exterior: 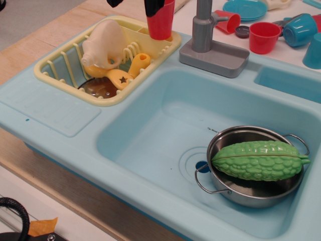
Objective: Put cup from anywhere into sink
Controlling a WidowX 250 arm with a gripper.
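Note:
The tall red cup (160, 22) stands upright in the far right corner of the pale yellow dish rack (55, 75), left of the grey faucet (203, 25). Only the two black fingertips of my gripper (134, 2) show at the top edge. One fingertip (153, 6) overlaps the cup's left rim. The other (114, 2) hangs apart to its left, so the gripper is open. The light blue sink (150, 130) lies in front, its drain hole partly behind a pot.
A steel pot (251, 193) holding a green bitter gourd (258, 160) sits in the sink's right half. The rack holds a white shell (103, 45) and yellow utensils (128, 73). Short red cups (263, 36), blue cups (299, 29) and a blue plate (246, 7) stand behind the faucet.

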